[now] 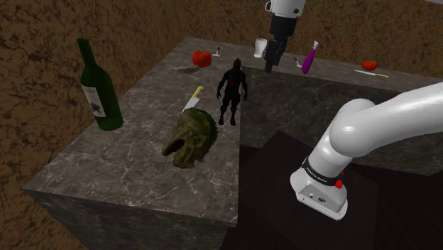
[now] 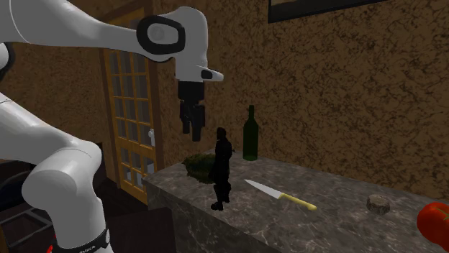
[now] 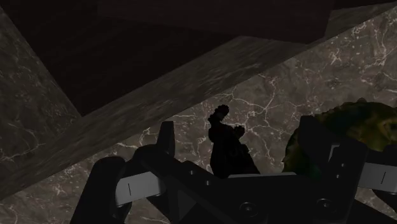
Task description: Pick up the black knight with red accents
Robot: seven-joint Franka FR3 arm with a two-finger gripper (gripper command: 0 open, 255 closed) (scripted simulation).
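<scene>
Shoulder view: a grey marble counter point(image 1: 128, 170) is spreading across the left and middle of the frame. The black knight with red accents point(image 1: 232, 91) is standing upright just above the centre. A green monster head point(image 1: 190, 137) is lying near it, lower left. The black gripper point(image 1: 271, 65) is hanging at upper right of the knight, apart from it. A green bottle point(image 1: 98, 85) is standing at far left.

Second exterior view: the knight point(image 2: 221, 169) is standing at the counter's point(image 2: 338, 215) edge, mid-frame. The gripper point(image 2: 193, 131) is hovering in the air at its upper left, not touching it. A knife point(image 2: 280, 195) is lying flat to the knight's right.

Wrist view: the gripper point(image 3: 240, 130) is showing its two fingers point(image 3: 167, 137) spread wide apart. The knight point(image 3: 224, 137) is appearing as a dark shape between them, on the marble beyond, with neither finger touching it. The monster head point(image 3: 356, 124) is lying beside one finger.
</scene>
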